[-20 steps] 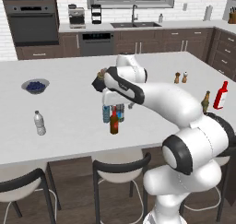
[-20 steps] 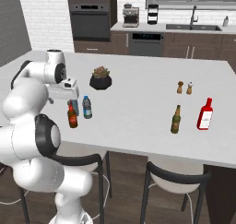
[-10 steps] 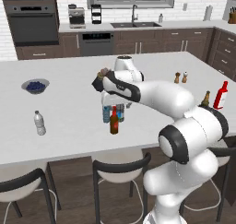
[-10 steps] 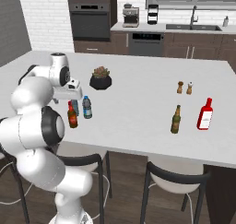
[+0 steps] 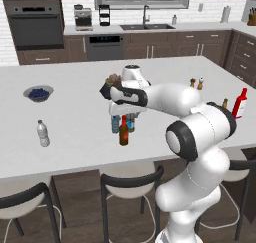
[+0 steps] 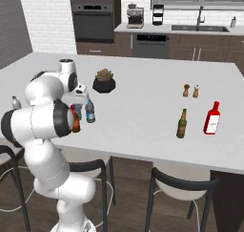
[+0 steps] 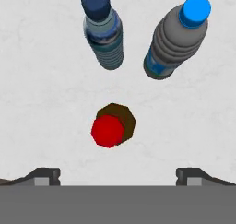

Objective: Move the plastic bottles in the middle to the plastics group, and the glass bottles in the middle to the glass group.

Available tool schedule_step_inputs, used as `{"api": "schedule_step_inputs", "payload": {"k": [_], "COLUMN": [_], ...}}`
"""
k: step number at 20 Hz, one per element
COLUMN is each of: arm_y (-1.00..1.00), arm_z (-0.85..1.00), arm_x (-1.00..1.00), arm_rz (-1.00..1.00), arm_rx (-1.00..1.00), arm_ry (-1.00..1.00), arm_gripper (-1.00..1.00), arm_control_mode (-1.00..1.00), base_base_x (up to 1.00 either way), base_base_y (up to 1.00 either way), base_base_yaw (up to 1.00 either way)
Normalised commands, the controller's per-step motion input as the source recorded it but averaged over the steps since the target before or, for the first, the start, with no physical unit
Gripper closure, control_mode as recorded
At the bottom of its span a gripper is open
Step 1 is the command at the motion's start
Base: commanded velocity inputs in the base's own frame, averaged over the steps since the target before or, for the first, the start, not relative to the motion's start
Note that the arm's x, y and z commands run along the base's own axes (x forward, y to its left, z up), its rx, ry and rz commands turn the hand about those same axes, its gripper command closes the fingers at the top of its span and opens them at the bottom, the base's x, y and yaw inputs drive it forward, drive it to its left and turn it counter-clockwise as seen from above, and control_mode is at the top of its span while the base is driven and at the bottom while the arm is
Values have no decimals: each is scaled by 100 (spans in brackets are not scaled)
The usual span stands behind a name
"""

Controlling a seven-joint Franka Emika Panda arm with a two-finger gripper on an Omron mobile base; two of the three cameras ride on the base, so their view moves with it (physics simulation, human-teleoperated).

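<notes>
Brown bottle (image 7: 113, 126) stands directly below the hand (image 7: 118, 174), whose fingers are spread wide apart.

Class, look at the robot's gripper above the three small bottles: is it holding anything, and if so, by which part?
Nothing is held. The gripper is open above the brown bottle, its fingertips wide apart and clear of the red cap.

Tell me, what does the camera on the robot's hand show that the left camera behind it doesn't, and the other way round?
The hand view looks straight down on the bottle tops, with the open claw just short of the red-capped brown bottle. The left base view adds the surroundings: the clear bottle, the tall red bottle and a bowl. Both show the brown bottle and the two blue-capped bottles on the white counter.
</notes>
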Motion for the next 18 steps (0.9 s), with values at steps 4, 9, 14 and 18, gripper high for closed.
{"api": "schedule_step_inputs", "payload": {"k": [4,9,14,18], "arm_y": [6,30,3,-3], "arm_z": [-29,-19,-9,-6], "arm_x": [25,18,1,1], "arm_rz": [0,0,0,0], "arm_rx": [0,-2,0,0], "arm_ry": [0,4,5,5], "arm_gripper": [-100,-100,-100,-100], "arm_control_mode": [-100,-100,-100,-100], "base_base_x": [0,0,0,0], "base_base_y": [0,0,0,0], "base_base_yaw": [0,0,0,0]}}
